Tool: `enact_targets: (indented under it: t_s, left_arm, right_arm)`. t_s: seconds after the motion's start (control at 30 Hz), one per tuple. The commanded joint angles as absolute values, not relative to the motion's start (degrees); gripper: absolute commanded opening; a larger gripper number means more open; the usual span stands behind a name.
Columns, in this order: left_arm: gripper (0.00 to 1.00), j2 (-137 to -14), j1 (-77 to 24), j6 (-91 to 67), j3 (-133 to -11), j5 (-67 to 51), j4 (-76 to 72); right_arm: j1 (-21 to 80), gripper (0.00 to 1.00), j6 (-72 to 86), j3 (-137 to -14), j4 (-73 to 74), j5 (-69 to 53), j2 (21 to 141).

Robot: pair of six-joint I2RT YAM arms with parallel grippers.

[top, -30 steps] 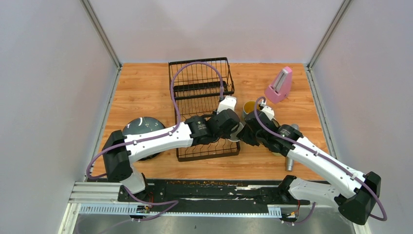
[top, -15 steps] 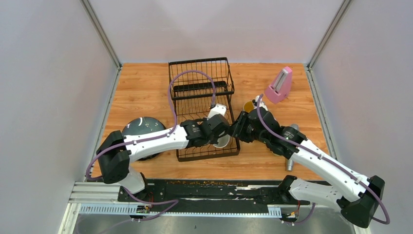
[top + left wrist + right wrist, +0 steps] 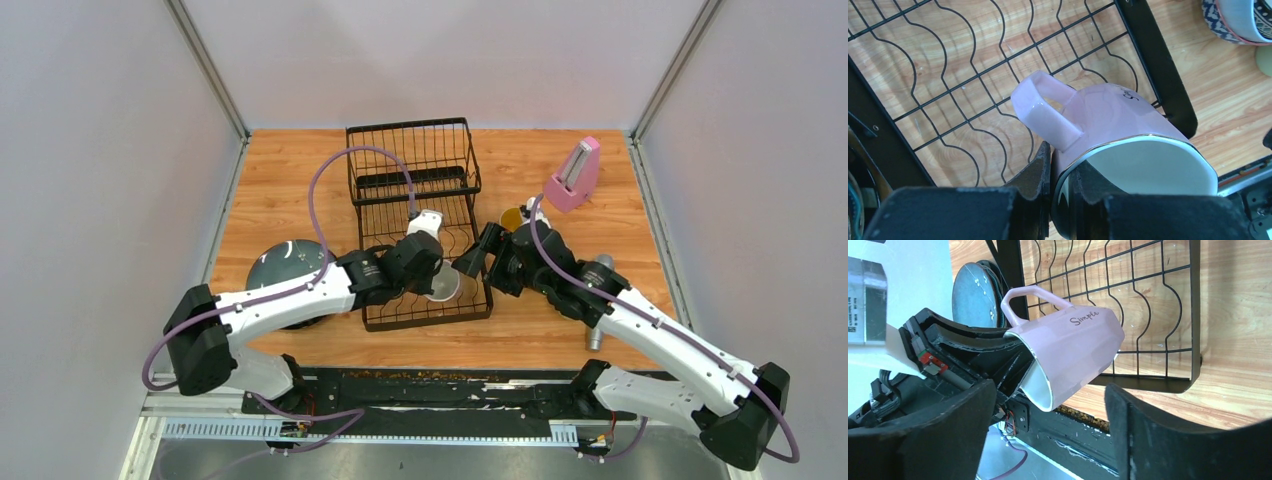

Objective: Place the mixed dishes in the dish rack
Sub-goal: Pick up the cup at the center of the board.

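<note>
Over the low wavy tray of your dish rack [image 3: 425,320], your left gripper [image 3: 1060,170] is clamped on the rim of the pink mug [image 3: 1118,115], probably to lower it there, while your right gripper [image 3: 1048,390] gapes clear around this faceted, gilt-rimmed, white-lined mug, held sideways, handle up.

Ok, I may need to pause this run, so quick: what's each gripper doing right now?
Left gripper: closed on the rim of the pink mug, over the dish rack.
Right gripper: open, holding nothing.
</note>
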State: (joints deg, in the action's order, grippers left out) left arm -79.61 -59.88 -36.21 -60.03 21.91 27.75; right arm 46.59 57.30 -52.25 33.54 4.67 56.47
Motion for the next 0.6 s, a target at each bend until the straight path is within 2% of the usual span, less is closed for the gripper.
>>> enact_targets:
  t_s: [0.0, 0.17, 0.4, 0.57]
  left_arm:
    - [0.0, -73.91, -58.39, -37.5, -59.11, 18.82, 19.41]
    - [0.0, -68.46, -55.49, -37.06, -55.39, 15.0, 16.41]
    - [0.0, -61.71, -51.8, -36.9, -48.61, 6.75, 8.03]
    - [0.0, -53.69, -45.73, -39.8, -41.57, -7.76, -3.41]
  right_arm:
    - [45.05, 0.86, 58.03, -52.29, 31.26, 2.56, 55.12]
    - [42.43, 0.98, 57.0, -52.19, 28.93, -3.15, 54.38]
    - [29.63, 0.99, 56.42, -47.8, 21.82, -21.38, 51.53]
    - [20.36, 0.99, 58.21, -41.96, 11.99, -35.55, 47.43]
